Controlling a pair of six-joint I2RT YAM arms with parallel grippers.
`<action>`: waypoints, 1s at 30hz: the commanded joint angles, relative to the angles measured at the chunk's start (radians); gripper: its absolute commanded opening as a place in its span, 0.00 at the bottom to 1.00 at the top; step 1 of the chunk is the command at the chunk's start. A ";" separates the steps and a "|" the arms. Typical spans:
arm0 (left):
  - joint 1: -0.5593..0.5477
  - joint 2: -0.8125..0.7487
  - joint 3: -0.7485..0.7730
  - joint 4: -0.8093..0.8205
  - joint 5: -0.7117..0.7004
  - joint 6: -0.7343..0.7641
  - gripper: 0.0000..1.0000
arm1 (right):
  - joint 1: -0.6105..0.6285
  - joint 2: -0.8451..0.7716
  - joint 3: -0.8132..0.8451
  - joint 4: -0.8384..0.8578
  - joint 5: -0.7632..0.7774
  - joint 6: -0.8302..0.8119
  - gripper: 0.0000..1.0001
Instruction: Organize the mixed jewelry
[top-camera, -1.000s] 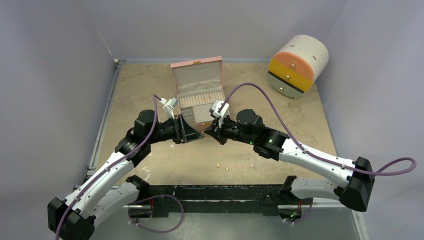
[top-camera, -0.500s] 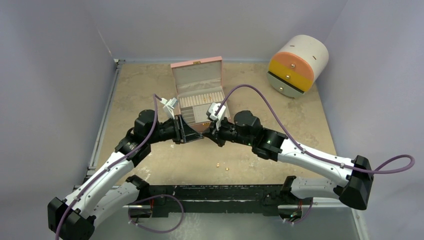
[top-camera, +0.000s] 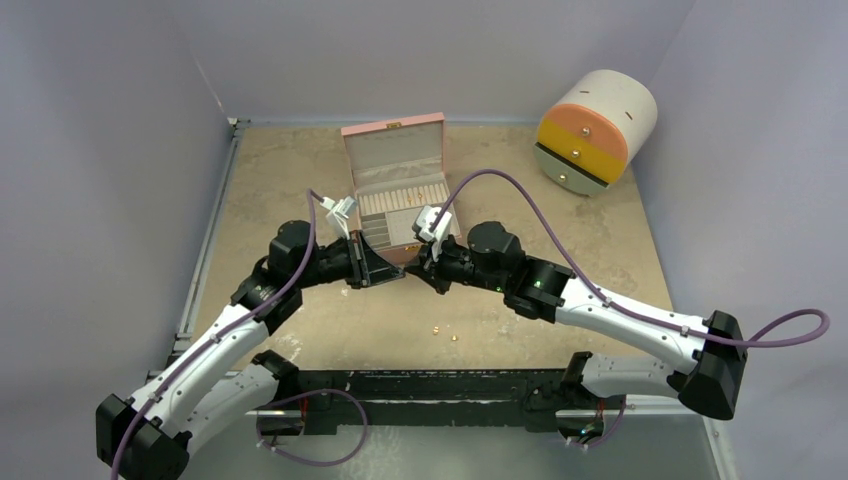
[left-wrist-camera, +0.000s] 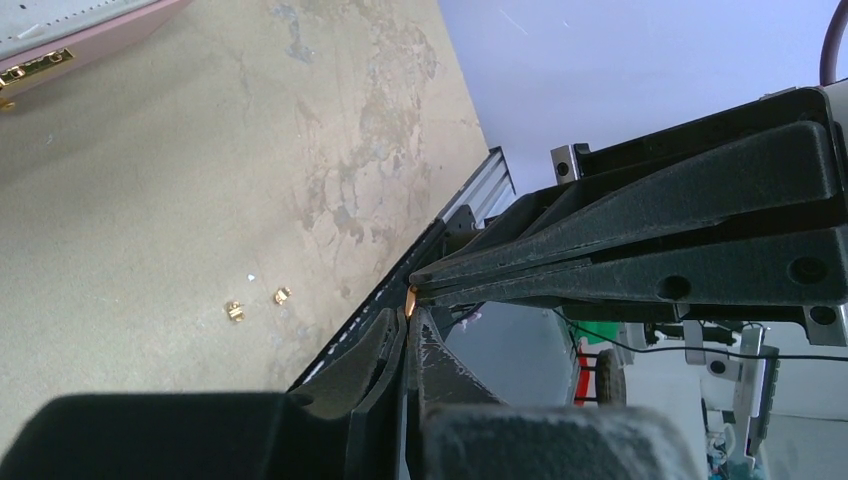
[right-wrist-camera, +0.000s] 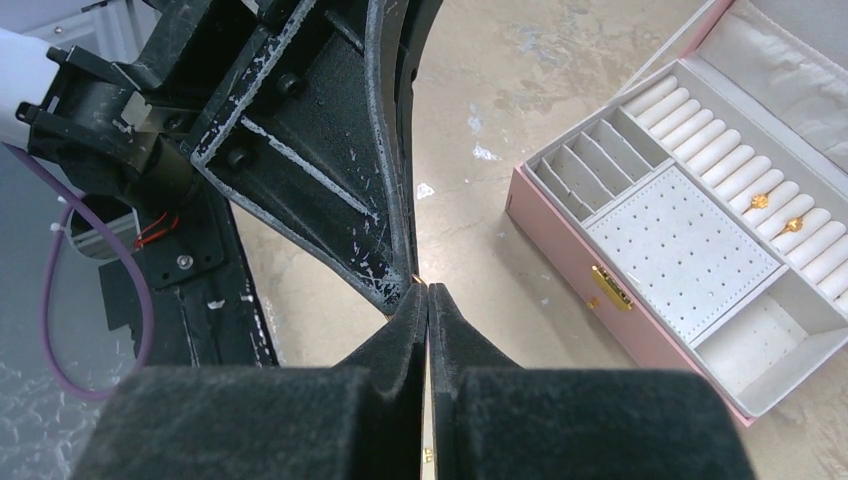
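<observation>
My left gripper (top-camera: 400, 271) and right gripper (top-camera: 415, 266) meet tip to tip well above the table, in front of the open pink box (top-camera: 395, 180). A tiny gold piece (left-wrist-camera: 411, 301) is pinched where the tips touch, with both pairs of jaws shut on it. From the right wrist it shows only as a gold glint (right-wrist-camera: 414, 277). Two more of the mixed jewelry pieces (top-camera: 437, 328) (top-camera: 453, 338) lie loose on the table nearer the bases, also seen as the two pieces (left-wrist-camera: 235, 311) (left-wrist-camera: 282, 295). Two gold rings (right-wrist-camera: 760, 201) (right-wrist-camera: 793, 225) sit in the box's ring rolls.
A white cylindrical drawer unit (top-camera: 597, 130) with an orange and a yellow drawer lies on its side at the back right. The box's pink front wall (right-wrist-camera: 560, 240) is just behind the fingertips. A dark metal rail (top-camera: 440, 385) runs along the near table edge.
My left gripper's jaws have gone from open to shut on the gold piece. The right arm has shifted slightly left, bringing the tips closer together.
</observation>
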 joint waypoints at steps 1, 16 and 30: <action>0.004 -0.023 0.008 0.054 -0.006 0.001 0.00 | 0.009 -0.034 0.034 0.028 -0.017 0.003 0.03; 0.004 -0.086 0.016 0.100 -0.014 0.004 0.00 | -0.004 -0.153 0.028 -0.032 -0.017 0.170 0.47; 0.004 -0.165 -0.012 0.277 0.019 -0.060 0.00 | -0.248 -0.143 -0.038 0.219 -0.483 0.612 0.49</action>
